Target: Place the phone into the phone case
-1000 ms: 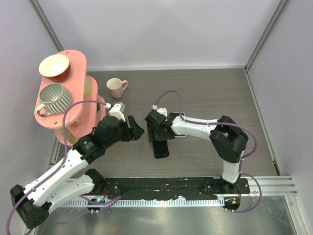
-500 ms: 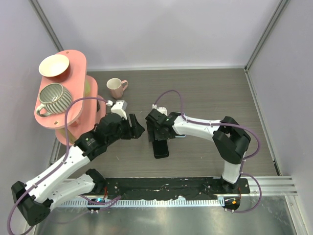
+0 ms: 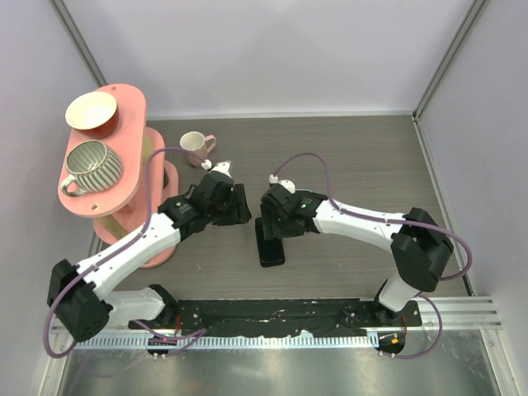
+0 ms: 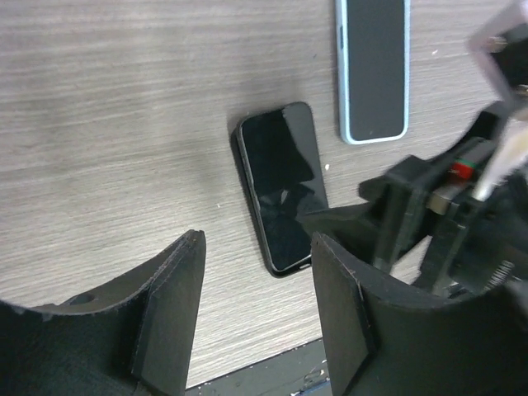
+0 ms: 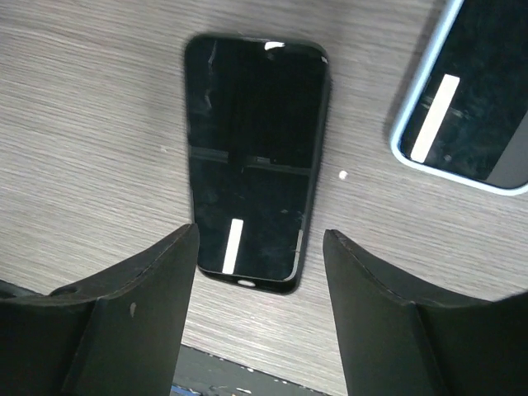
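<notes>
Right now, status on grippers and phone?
Both open, empty: left gripper, right gripper. The phone flat, screen up, beside the phone case, not touching. No obstruction between them.

I find no readable text, label, brand or number anywhere. On phone: dark screen, no print legible. On phone case: glossy black face, pale reflected strip only, no lettering I can make out.

My left arm and right arm are white with black joints. A purple cable loops along each. The fingers are chunky and black.
</notes>
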You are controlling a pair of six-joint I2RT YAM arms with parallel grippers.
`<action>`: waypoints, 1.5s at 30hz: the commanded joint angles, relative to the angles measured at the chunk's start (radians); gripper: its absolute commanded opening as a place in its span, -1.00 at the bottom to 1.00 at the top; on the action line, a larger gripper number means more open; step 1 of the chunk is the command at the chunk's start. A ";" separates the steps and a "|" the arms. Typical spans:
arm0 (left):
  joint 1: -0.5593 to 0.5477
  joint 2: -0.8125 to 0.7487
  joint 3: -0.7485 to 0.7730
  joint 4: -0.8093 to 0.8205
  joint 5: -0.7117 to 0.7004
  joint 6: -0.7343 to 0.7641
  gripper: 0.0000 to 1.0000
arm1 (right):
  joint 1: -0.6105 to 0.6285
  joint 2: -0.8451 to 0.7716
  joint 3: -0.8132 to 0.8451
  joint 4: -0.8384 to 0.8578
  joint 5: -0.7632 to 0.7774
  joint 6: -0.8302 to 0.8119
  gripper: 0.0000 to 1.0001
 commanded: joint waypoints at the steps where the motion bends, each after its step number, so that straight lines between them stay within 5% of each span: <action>1: 0.003 0.096 0.026 0.013 0.045 -0.030 0.13 | -0.026 -0.078 -0.077 0.061 -0.038 0.002 0.33; 19: 0.003 0.354 -0.078 0.229 0.156 -0.069 0.09 | -0.055 -0.128 -0.375 0.382 -0.260 0.019 0.18; 33: 0.035 0.504 0.044 0.185 0.114 -0.001 0.10 | -0.055 -0.152 -0.475 0.569 -0.368 0.054 -0.03; 39: 0.037 0.537 0.043 0.163 0.080 0.016 0.08 | -0.055 -0.163 -0.464 0.532 -0.285 0.068 -0.01; 45: 0.035 0.528 0.029 0.143 0.068 -0.001 0.02 | -0.087 -0.263 -0.435 0.469 -0.107 0.070 -0.20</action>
